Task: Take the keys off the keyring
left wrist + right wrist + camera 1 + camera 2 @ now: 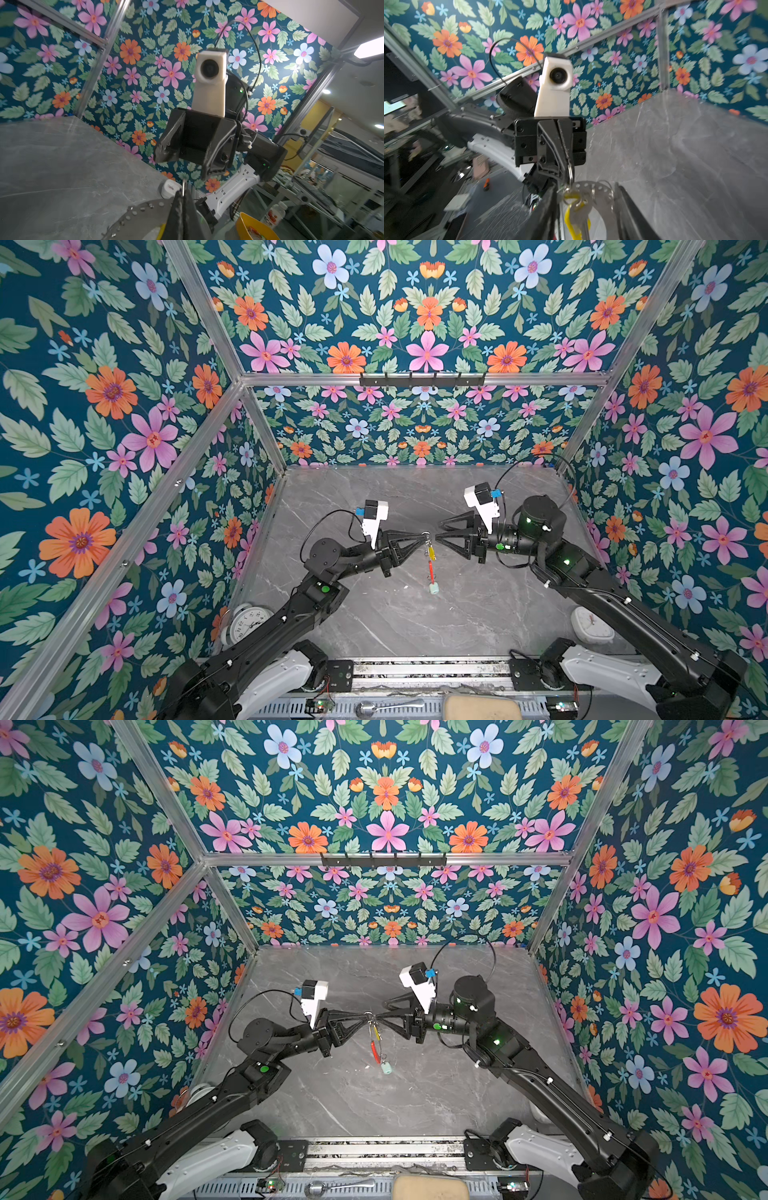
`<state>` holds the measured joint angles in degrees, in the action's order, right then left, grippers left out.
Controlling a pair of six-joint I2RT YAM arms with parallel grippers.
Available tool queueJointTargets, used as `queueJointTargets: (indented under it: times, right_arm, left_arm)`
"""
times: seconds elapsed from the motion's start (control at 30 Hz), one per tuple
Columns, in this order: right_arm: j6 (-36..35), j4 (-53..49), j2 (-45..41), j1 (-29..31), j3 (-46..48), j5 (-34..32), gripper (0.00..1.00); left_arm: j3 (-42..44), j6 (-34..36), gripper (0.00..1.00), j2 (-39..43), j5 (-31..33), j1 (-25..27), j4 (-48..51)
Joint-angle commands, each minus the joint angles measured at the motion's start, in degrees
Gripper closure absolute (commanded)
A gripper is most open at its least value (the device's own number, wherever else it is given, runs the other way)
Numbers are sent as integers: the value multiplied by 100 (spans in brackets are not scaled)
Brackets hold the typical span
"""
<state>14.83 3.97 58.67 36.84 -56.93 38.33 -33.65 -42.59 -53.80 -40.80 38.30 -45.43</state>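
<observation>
The left end effector is clamped on the top of the keyring. The ring hangs over the middle of the surface, so the keys dangle free. The right end effector faces them with jaws apart, probably to pluck one off.

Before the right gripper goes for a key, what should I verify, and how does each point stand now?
1. The left gripper is shut on the keyring's top: ok.
2. The right gripper is open: ok.
3. The yellow-tagged key and mint-tagged key both hang on the keyring: ok.
4. The yellow-tagged key is just before the right gripper's open jaws: ok.
5. The mint-tagged key is clear of the table: cannot tell.
</observation>
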Motion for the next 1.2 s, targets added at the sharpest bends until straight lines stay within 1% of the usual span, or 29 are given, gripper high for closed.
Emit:
queueJointTargets:
  times: [0.0,0.07,0.17,0.23,0.33,0.47,0.63,0.77,1.03,1.1,1.17]
  right_arm:
    - [333,1327,-363,19,480,-1199,47]
    - [372,1516,-558,29,703,-1635,43]
    - [540,1120,-529,41,653,-2258,43]
    - [600,1039,-448,43,671,-2398,43]
    - [817,996,-335,46,744,-2675,43]
    - [990,972,-229,42,836,-2839,41]
    - [1048,880,-199,44,942,-2977,38]
    - [1129,835,-233,43,1049,-3059,34]
    - [1094,821,-246,44,1137,-3091,33]
    - [1070,825,-227,49,1099,-2963,33]
    - [980,713,-167,51,955,-2647,33]
  left_arm:
    - [191,551,100,253,1223,67,-323]
    - [284,822,100,381,1810,147,-172]
    - [254,1234,100,433,2688,342,215]
    - [138,1488,100,385,3288,507,543]
    - [82,1866,100,321,4003,731,706]
    - [106,2389,100,284,4561,948,657]
    - [233,2680,100,196,4651,1029,325]
    - [397,2770,100,177,4555,1039,-22]
    - [504,2795,100,172,4318,1048,-272]
    - [516,2774,100,177,4258,1048,-295]
    - [513,2778,100,177,4102,1048,-337]
